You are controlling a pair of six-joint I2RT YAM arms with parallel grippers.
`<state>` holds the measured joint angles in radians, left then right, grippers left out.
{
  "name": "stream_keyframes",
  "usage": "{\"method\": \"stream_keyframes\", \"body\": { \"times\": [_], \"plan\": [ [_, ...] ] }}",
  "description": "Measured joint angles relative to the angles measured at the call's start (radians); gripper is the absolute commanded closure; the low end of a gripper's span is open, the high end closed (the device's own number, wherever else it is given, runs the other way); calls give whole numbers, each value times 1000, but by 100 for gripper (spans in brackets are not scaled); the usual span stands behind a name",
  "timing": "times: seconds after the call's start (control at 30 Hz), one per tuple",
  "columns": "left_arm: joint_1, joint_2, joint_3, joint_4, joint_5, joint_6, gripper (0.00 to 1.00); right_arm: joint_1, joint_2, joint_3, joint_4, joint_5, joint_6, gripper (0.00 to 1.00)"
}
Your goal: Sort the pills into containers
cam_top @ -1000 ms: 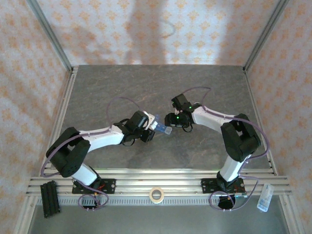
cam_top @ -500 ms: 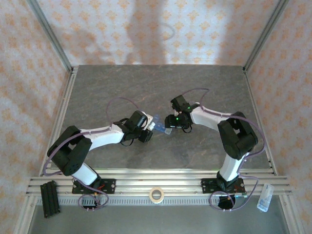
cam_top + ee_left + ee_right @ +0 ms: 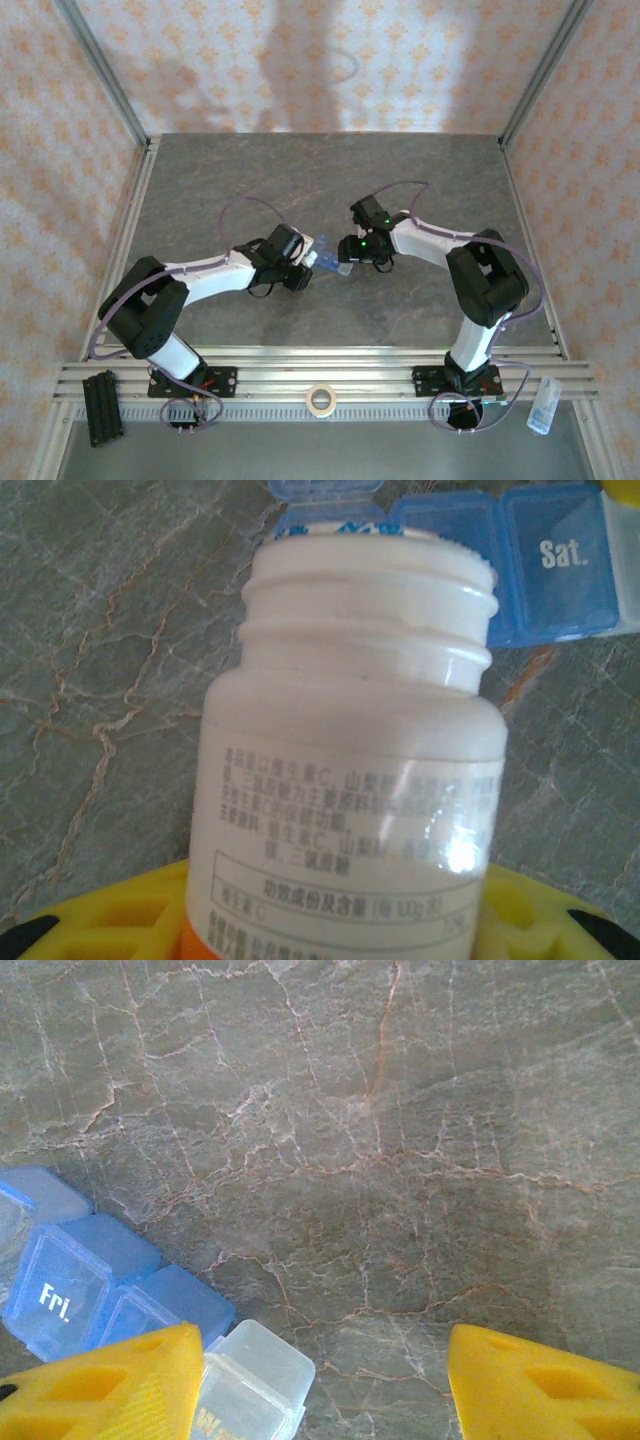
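The left arm (image 3: 205, 275) and the right arm (image 3: 430, 240) are built alike; white tube sections run between bulky black joint housings; each stands on a flat black base plate (image 3: 195, 381). A thin purple cable (image 3: 250, 206) loops loosely along each arm. Small green lights (image 3: 362, 240) glow on the right arm's dark wrist block. The left claw (image 3: 306, 265) and the right claw (image 3: 349, 256) are black at the body; their fingers (image 3: 100, 1385) are bright yellow wedges with triangular cut-outs and black ends at the outer corners.
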<state>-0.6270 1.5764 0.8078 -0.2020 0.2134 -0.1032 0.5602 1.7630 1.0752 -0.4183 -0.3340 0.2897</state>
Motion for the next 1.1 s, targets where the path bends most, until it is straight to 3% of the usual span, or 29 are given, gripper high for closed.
{"method": "stream_keyframes", "body": {
  "times": [1.1],
  "plan": [
    [8, 106, 166, -225, 14, 26, 100, 0, 11, 0, 10, -33, 0, 34]
  ]
}}
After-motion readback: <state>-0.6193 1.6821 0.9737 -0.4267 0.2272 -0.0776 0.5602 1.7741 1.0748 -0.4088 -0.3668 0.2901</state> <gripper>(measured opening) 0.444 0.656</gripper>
